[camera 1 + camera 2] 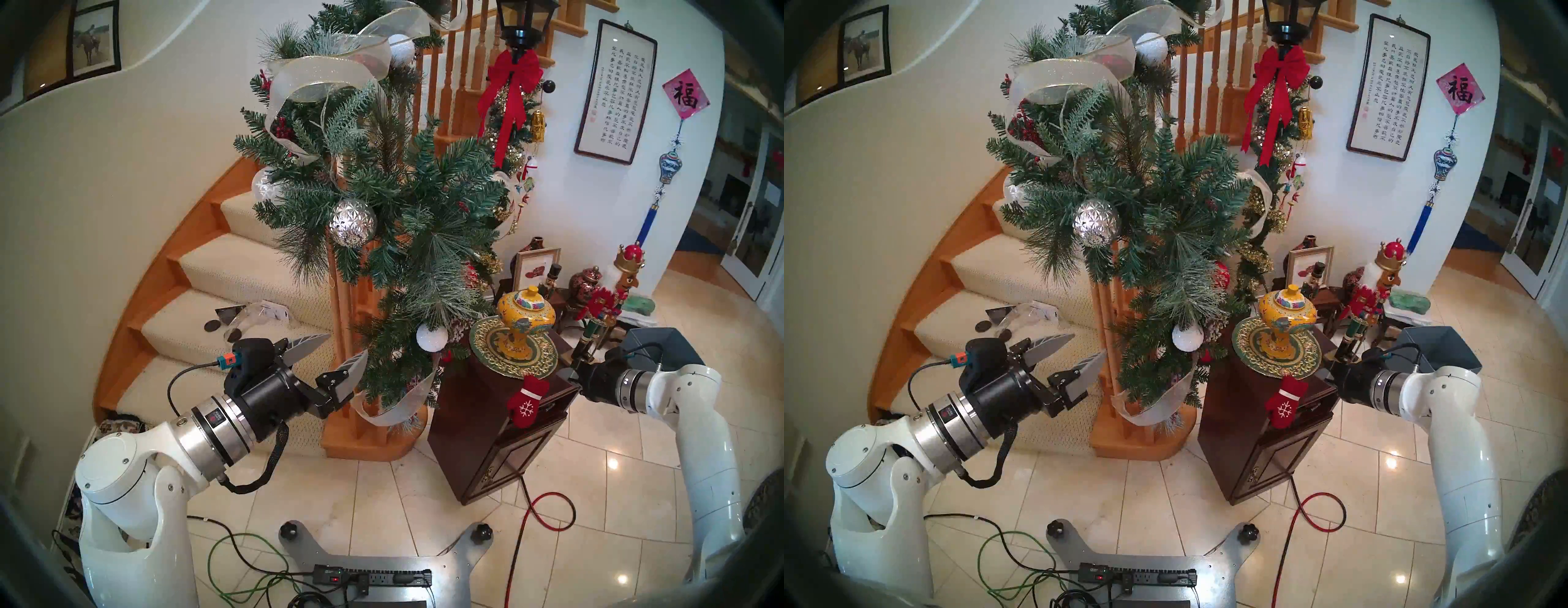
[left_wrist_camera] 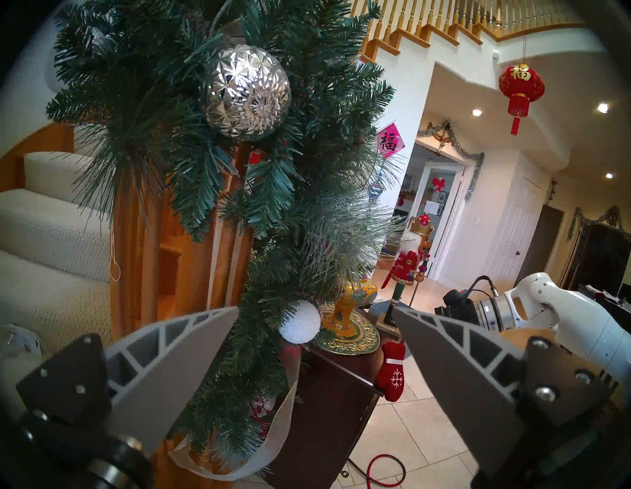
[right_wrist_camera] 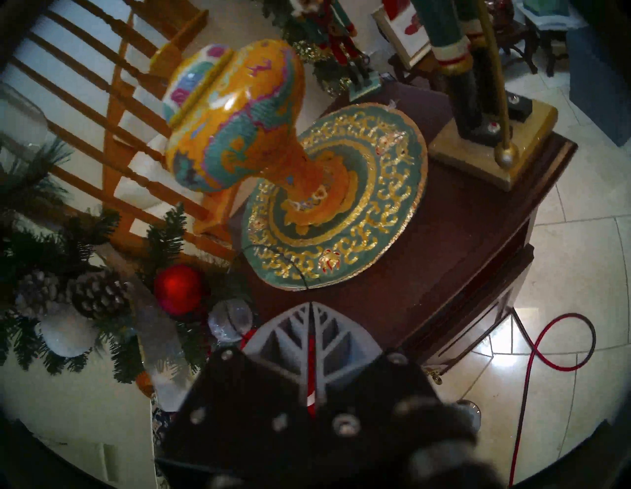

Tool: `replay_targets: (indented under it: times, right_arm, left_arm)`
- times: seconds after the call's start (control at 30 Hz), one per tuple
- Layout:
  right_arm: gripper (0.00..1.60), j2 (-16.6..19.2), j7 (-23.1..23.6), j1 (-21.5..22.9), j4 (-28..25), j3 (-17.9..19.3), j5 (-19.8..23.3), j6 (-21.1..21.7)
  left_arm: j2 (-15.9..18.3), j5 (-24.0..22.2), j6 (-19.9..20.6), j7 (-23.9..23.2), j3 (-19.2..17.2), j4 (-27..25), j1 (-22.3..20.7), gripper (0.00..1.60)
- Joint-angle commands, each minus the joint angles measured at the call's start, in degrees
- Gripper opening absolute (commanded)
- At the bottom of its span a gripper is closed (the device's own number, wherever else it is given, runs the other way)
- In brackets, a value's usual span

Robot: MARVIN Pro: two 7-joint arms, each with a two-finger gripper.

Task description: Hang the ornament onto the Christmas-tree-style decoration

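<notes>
The ornament (image 1: 528, 401), a small red mitten with a white cuff and snowflake, hangs at the front top edge of a dark wooden cabinet (image 1: 466, 407). My right gripper (image 3: 311, 304) is shut. The mitten's red and white show through the slit between its fingers, and a thin black thread loops out past the tips. The Christmas-tree-style decoration (image 1: 382, 191), a bushy green garland with sheer ribbon, drapes down the stair post left of the cabinet. My left gripper (image 1: 348, 344) stands open and holds nothing, just left of the garland's lower part (image 2: 273, 191).
A silver faceted ball (image 1: 353, 222) and a white ball (image 1: 432, 336) hang in the garland. A yellow vase (image 1: 526, 322) on a green doily and a nutcracker (image 1: 611, 297) crowd the cabinet top. Carpeted stairs (image 1: 237, 271) rise at left. Cables (image 1: 526, 522) lie on the tile floor.
</notes>
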Motion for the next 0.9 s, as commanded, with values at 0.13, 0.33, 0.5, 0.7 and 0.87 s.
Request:
replay_targets:
  times: [0.13, 0.33, 0.5, 0.7, 0.87]
  right_arm:
    - [0.0, 0.66, 3.17, -8.85, -9.44, 5.89, -2.12, -0.98]
    - [0.0, 0.92, 7.49, -12.63, -11.84, 8.58, -3.04, -3.16]
    - [0.0, 1.18, 11.22, -14.57, -12.99, 10.28, -3.79, -4.12]
    - [0.0, 2.37, 17.45, -16.9, -14.7, 11.79, -4.89, -5.53]
    - [0.0, 3.93, 21.12, -18.96, -15.85, 12.13, -5.81, -7.48]
  left_arm:
    - [0.03, 0.04, -0.05, 0.01, -0.03, -0.29, -0.04, 1.6]
    - [0.03, 0.04, -0.05, 0.01, -0.03, -0.3, -0.04, 1.6]
    - [0.03, 0.04, -0.04, 0.01, -0.03, -0.3, -0.04, 1.6]
    - [0.03, 0.04, -0.04, 0.01, -0.03, -0.3, -0.04, 1.6]
    - [0.03, 0.04, -0.05, 0.01, -0.03, -0.29, -0.04, 1.6]
